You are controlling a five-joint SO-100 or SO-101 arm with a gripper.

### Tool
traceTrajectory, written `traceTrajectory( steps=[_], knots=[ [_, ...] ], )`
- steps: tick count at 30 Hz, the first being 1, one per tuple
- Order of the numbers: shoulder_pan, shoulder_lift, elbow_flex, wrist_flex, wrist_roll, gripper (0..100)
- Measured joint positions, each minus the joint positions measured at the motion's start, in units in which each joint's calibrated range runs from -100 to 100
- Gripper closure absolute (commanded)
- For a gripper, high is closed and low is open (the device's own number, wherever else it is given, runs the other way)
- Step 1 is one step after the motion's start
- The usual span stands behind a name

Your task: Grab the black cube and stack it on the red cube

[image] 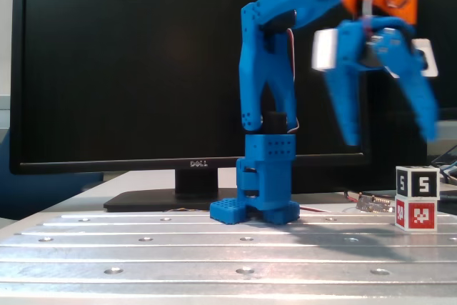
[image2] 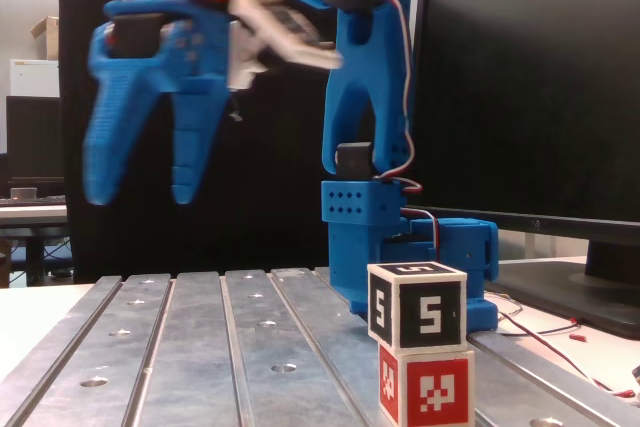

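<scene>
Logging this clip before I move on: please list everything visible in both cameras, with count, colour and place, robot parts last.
black cube: 1, black faces with white 5, stacked on the red cube.
red cube: 1, red with white pattern, on the table, under the black cube.
table: 1, grey slotted metal, foreground.
monitors: at least 2, black, screens dark, a large one behind the arm, a smaller one in the background.
cables: a few, red and white, beside the arm base.
arm: 1, blue with orange wrist, base on the table.
claw: 1, blue, open, empty, raised away from the stack.
</scene>
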Motion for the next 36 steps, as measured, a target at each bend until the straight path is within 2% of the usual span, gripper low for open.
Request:
traceTrajectory(
  steps=[9,17,23,28,36],
  knots=[
    [14.3,0.1,1.3,-1.7,0.1,68],
    [19.2,0.1,6.6,-8.6,0.0,86],
    [21.9,0.0,10.0,-13.9,-2.7,89],
    [23.0,-6.4,19.7,-20.9,-4.0,89],
    [24.9,-23.8,45.5,-37.8,-7.5,89]
  ],
)
